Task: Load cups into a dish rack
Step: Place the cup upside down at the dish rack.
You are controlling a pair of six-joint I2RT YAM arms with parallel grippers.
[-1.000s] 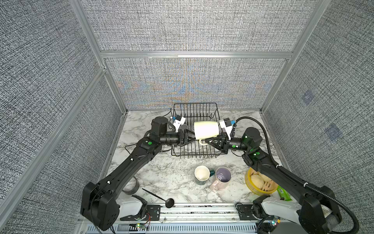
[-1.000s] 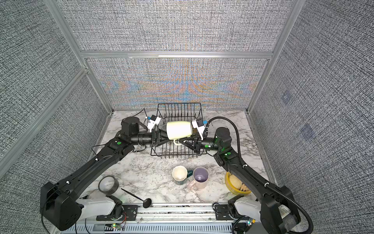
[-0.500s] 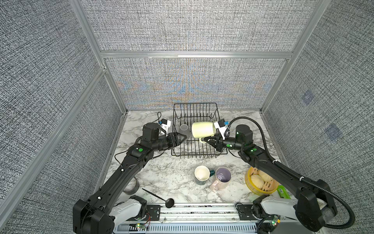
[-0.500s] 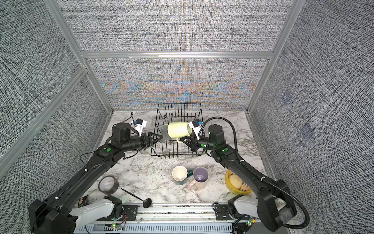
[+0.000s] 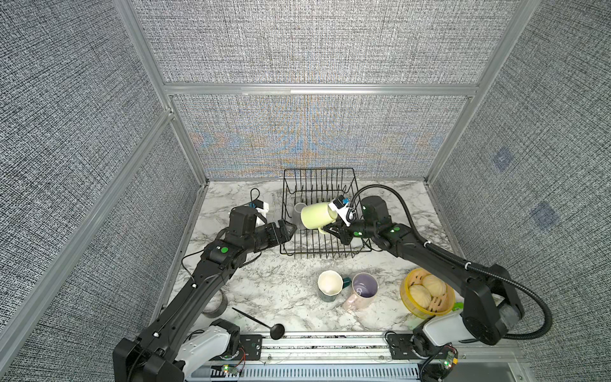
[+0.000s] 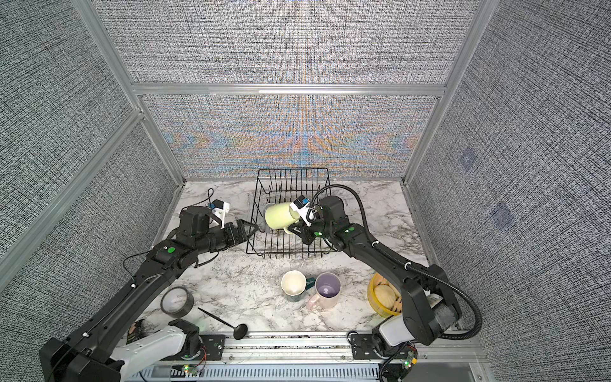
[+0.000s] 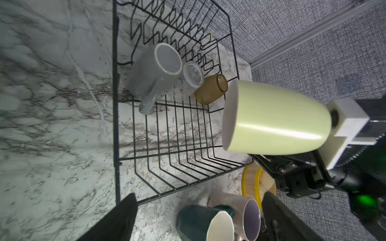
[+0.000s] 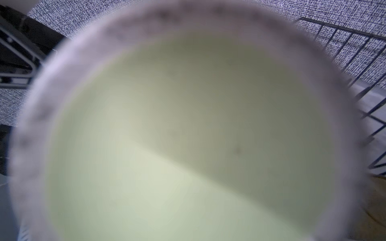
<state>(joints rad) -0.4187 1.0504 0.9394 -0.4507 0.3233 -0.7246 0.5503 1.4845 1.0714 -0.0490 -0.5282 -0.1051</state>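
tops: high front, sharing whole scene | wrists: close, facing dish rack (image 7: 116,116)

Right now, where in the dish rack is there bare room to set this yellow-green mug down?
In the dish rack, the near half is bare wire, bordered by the front rim and the cup row. That row is crowded: grey mug, clear glass, amber tumbler side by side.

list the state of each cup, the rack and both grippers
black wire dish rack: holds three cups
pale yellow-green mug: on its side above the rack, held
grey handled mug: in rack, tilted
clear glass: in rack
amber tumbler: in rack, tilted
dark teal mug: upright on marble table
pink mug, lavender inside: upright on table
left gripper: open, empty
right gripper: shut on yellow-green mug's handle
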